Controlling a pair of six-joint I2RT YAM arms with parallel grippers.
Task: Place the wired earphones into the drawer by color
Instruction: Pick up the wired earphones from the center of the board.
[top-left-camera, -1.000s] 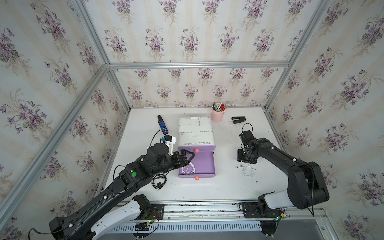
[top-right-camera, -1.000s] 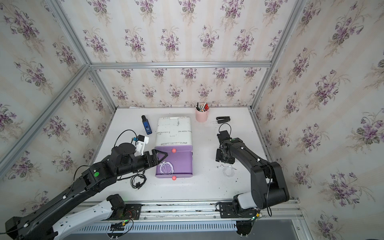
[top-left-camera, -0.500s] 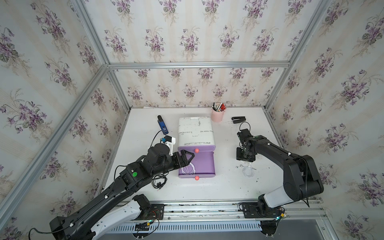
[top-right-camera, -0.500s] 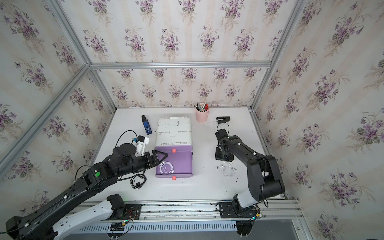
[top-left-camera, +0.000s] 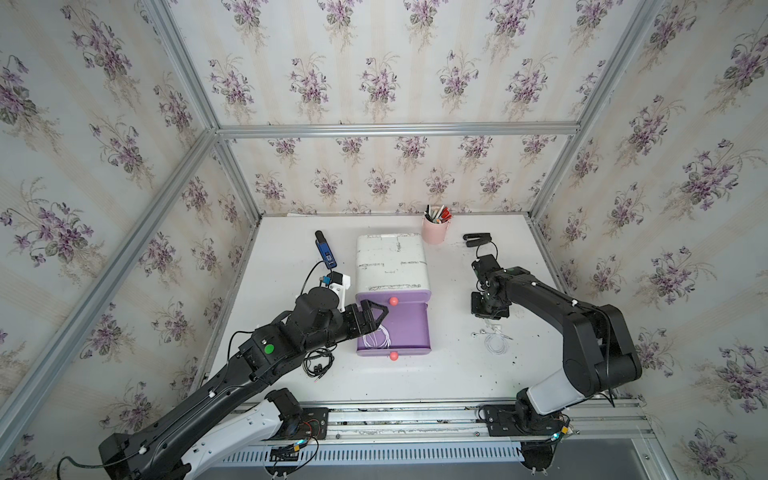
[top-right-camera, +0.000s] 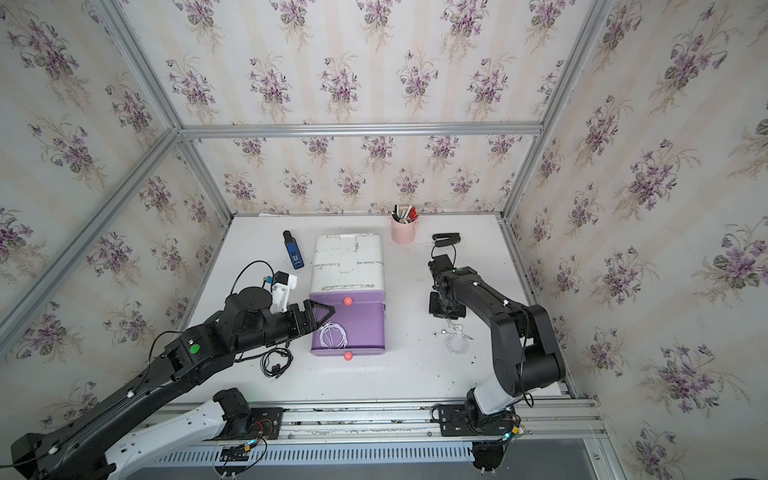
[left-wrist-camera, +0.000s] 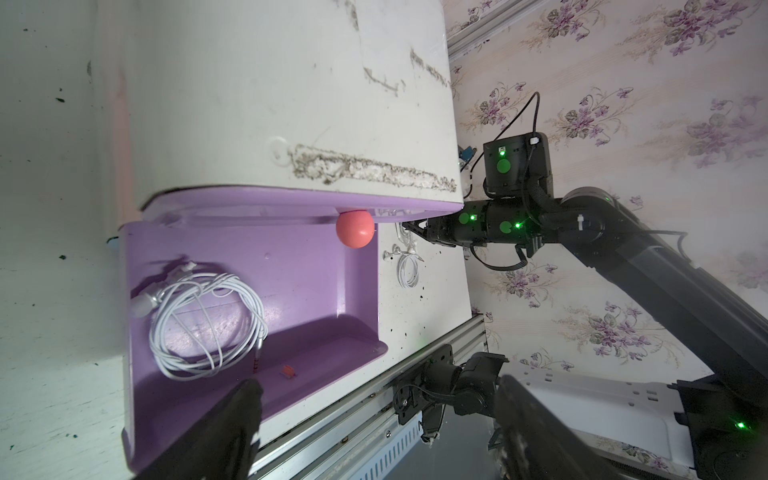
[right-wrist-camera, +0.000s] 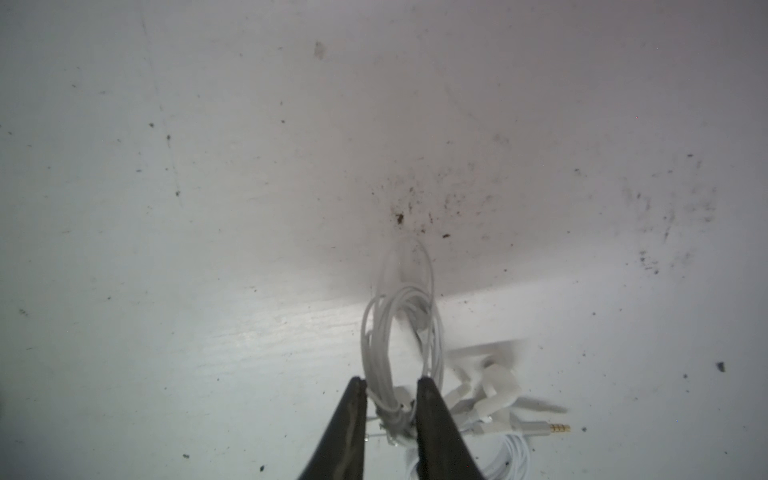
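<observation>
White table (top-left-camera: 415, 374) is carrying the scuffed white cabinet (top-left-camera: 392, 262) in the middle, with its purple drawer (top-left-camera: 409, 328) standing pulled out toward the near edge. Left gripper (top-left-camera: 382, 316) is hovering at the drawer's left rim, fingers spread wide. Right gripper (right-wrist-camera: 388, 380) is pointing down at the table right of the drawer, fingers pinching the loose white earphones (right-wrist-camera: 399, 324). Stowed white earphones (left-wrist-camera: 208, 316) are lying in the drawer's near-left corner, and black earphones (top-left-camera: 318, 363) are sitting on the table just left of the drawer.
</observation>
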